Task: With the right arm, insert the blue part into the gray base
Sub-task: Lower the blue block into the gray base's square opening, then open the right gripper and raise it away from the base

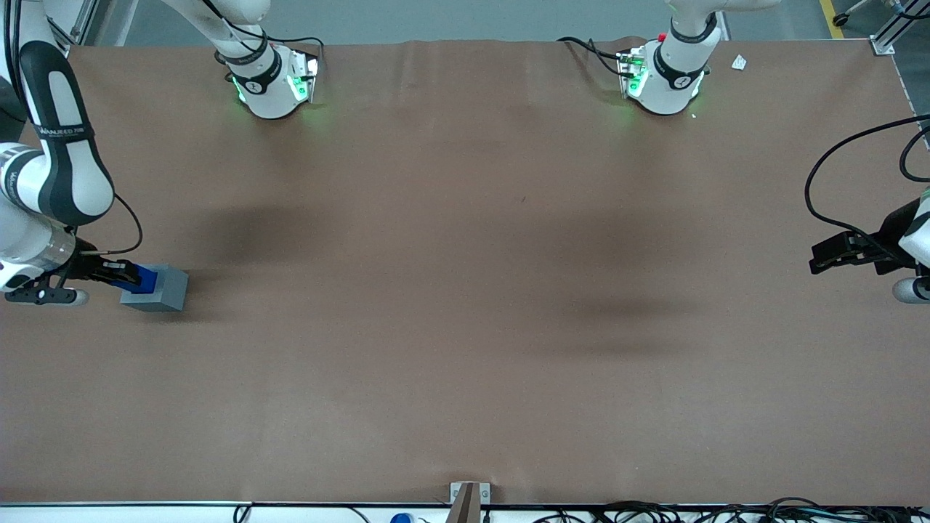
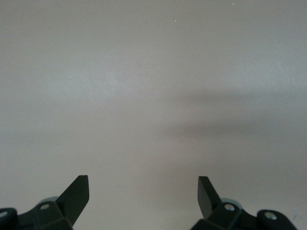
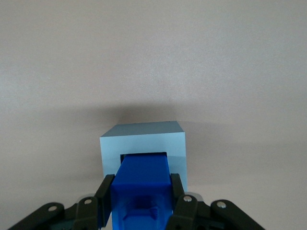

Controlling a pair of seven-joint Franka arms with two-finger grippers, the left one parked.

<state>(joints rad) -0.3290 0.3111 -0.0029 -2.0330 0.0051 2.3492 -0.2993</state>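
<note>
There is one blue part (image 3: pixel 142 184), one gray base (image 1: pixel 158 289) and one working gripper (image 1: pixel 122 274), all gathered at the working arm's end of the brown table (image 1: pixel 465 305). The blue part is a small, bright, saturated blue block with smooth flat faces and crisp edges; in the right wrist view it reads as a squarish bar whose leading end reaches the mouth of the recess in the base, with some moulded relief on the face closest to the camera. The gray base (image 3: pixel 144 143) is a pale cube, noticeably wider than the blue part, with a square opening in the face turned toward the gripper; how deep the blue part sits in that opening cannot be told. In the front view the blue part (image 1: pixel 147 278) shows only as a short blue patch between the black fingertips and the cube, touching the cube. The gripper (image 3: pixel 142 189) of the right arm (image 1: pixel 54 145) is clamped on the blue part, its two black fingers (image 3: pixel 105 191) pressed against opposite sides of the block and spread just as wide as the block itself. The base rests flat on the table, and the gripper sits just beside it, well above the surface.
</note>
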